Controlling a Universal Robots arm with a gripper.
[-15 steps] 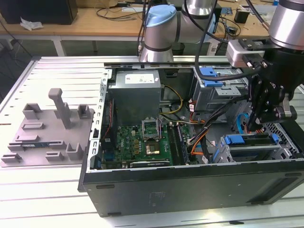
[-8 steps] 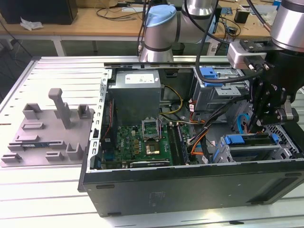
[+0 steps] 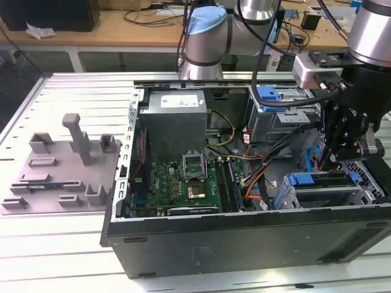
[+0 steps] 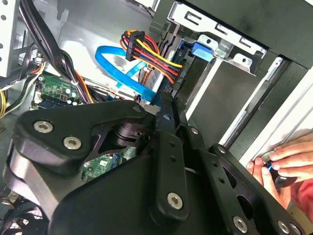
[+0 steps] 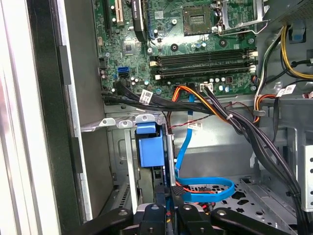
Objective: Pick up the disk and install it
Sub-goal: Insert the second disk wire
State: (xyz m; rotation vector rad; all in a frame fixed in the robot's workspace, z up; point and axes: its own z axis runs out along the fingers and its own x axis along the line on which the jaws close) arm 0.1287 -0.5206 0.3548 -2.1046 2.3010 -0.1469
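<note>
The disk (image 3: 317, 180) sits in the lower metal drive cage at the exterior view's right, inside the open computer case, with its blue carrier on top. In the first wrist view the carrier's blue tab (image 5: 148, 147) stands in the cage slot beside the case wall. My gripper (image 3: 330, 160) hangs just above and beside that cage. Its fingers are shut, most likely on something thin. The fingertips (image 5: 172, 192) end close to the disk's edge, and whether they touch it I cannot tell. In the second wrist view the black gripper (image 4: 164, 110) linkage narrows to a point near a blue cable.
A second grey drive cage with a blue bracket (image 3: 269, 94) stands behind. Bundled cables (image 5: 230, 117) and a blue data cable (image 5: 205, 185) cross the space by the motherboard (image 3: 183, 183). A person's hands hold a small black object beyond the case. A grey fixture (image 3: 61, 165) lies left.
</note>
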